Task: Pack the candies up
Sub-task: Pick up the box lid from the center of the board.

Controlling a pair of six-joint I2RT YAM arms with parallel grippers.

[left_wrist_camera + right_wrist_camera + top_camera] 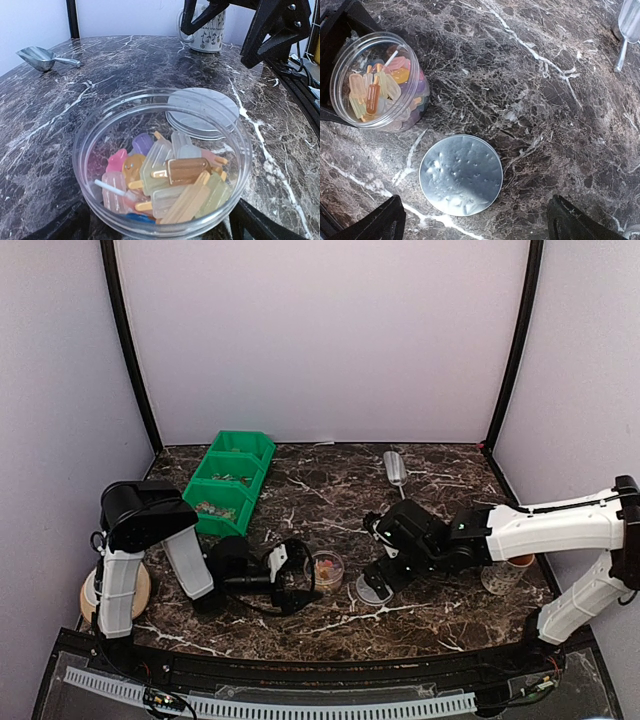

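Note:
The candies [175,175] are small popsicle-shaped sweets in mixed colours, heaped in a clear round tub [85,150] that stands uncovered on the marble table. My left gripper [162,222] is open, with one finger on each side of the tub. From above, the tub [327,567] stands right at the left gripper [303,575]. The tub's round lid [461,175] lies flat on the table to its right. My right gripper [479,222] hovers open over the lid, holding nothing. More candies [210,507] lie in the green bin [240,445].
A metal scoop [395,468] lies at the back of the table. A white mug [503,575] stands at the right beside the right arm. A roll of tape [88,595] lies by the left arm's base.

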